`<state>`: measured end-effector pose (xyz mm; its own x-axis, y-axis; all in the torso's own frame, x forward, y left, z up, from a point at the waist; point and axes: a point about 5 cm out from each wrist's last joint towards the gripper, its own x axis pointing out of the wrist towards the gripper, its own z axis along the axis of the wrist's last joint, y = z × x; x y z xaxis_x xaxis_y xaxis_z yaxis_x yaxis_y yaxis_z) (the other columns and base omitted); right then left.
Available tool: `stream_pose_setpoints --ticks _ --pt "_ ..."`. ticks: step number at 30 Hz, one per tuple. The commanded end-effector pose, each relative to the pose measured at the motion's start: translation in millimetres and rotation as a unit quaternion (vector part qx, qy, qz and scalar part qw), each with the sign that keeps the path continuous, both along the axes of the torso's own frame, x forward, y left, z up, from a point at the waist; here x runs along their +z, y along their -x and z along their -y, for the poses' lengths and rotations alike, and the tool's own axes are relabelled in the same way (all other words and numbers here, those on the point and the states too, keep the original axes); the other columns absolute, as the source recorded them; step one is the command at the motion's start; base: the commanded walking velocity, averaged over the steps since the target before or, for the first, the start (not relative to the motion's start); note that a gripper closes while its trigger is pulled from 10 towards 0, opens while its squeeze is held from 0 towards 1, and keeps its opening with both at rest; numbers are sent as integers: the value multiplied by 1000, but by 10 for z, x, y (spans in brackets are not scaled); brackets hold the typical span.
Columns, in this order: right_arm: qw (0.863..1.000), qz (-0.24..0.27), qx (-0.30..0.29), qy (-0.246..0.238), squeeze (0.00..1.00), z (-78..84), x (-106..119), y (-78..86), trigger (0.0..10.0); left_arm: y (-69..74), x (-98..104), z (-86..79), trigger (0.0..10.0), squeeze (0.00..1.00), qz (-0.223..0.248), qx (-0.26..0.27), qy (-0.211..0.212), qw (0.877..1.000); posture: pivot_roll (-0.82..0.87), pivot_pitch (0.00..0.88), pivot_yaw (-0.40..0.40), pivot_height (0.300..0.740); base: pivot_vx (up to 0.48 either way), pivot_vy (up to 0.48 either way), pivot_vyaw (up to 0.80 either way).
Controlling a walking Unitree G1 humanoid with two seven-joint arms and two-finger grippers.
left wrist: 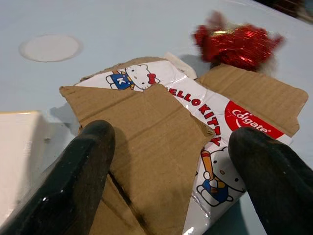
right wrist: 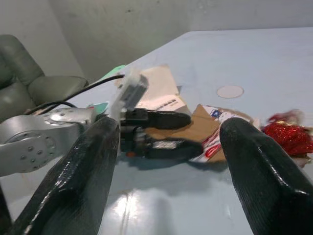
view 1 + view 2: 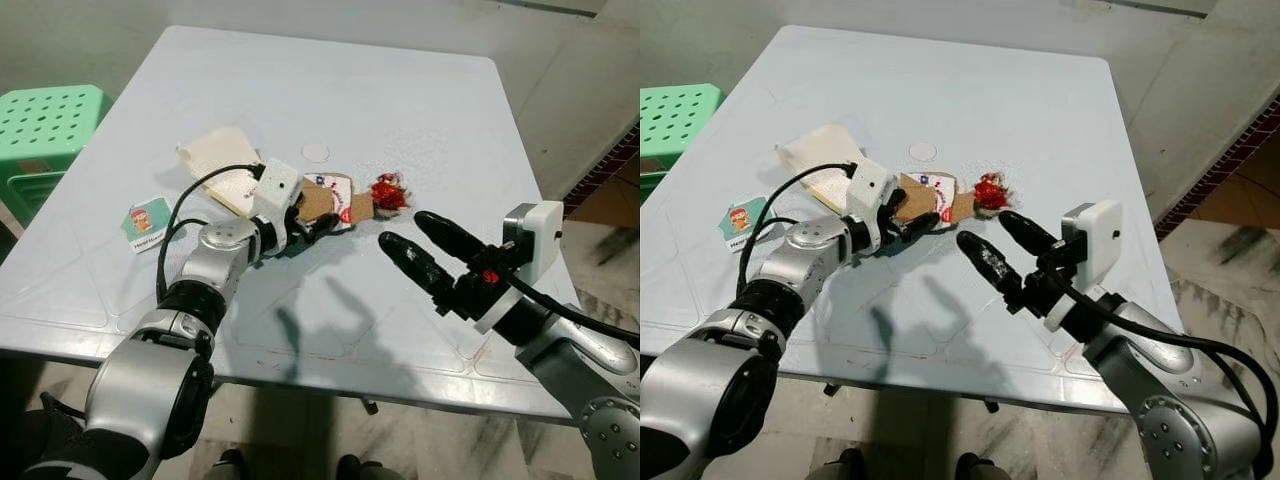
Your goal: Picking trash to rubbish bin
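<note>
Colgate box (image 1: 195, 127) between left pincer (image 1: 171, 171) fingers

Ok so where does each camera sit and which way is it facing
Left eye: head, looking down at the table; both arms show.
Right eye: same scene, same arms.
Left wrist: along the left pincer, open around the Colgate box.
Right wrist: along the open right pincer, facing the left arm.
Shared: box and red foil wrapper.

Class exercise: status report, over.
Left gripper open at cardboard scrap. Right gripper open, hovering apart. Red foil wrapper beside it; nothing blocking.
</note>
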<state>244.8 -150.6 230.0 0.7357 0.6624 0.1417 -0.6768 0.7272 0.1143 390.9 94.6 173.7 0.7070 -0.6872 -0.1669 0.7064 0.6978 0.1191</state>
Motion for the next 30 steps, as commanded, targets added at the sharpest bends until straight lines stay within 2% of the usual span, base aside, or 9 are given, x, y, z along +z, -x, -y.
stream_pose_setpoints --ticks 1,2,6,10,13,18,20,24,30 --pt "1000 4 -10 4 0 64 33 1 10000 148 -332 -15 10000 0 -58 -33 -30 997 -148 271 -48 740 0 0 0" --pt "1000 4 -10 4 0 64 33 1 10000 148 -332 -15 10000 0 -58 -33 -30 997 -148 271 -48 740 0 0 0" --pt "1000 8 -12 11 0 108 47 -31 10000 325 -440 -134 10000 0 -60 -52 -43 996 -129 265 -51 740 0 0 0" --pt "1000 11 -10 12 0 120 60 -71 10000 456 -445 -256 10000 0 -54 -55 -57 995 -110 257 -58 740 0 0 0" --pt "1000 12 -7 13 0 117 63 -93 10000 497 -417 -330 10000 0 -52 -50 -61 996 -101 254 -62 740 0 0 0" --pt "1000 15 -1 15 0 113 64 -131 10000 572 -278 -537 10000 0 -36 -32 -70 996 -87 246 -64 740 0 0 0" --pt "1000 15 -1 16 0 113 65 -138 10000 577 -251 -572 10000 0 -32 -27 -74 996 -85 244 -64 740 0 0 0" --pt "1000 22 0 21 0 134 82 -176 10000 708 -84 -697 10000 0 -14 -6 -79 997 -79 238 -67 740 0 0 0" --pt "999 25 -3 22 0 163 84 -206 10000 836 27 -851 10000 0 -2 19 -81 997 -66 231 -69 740 0 0 0"
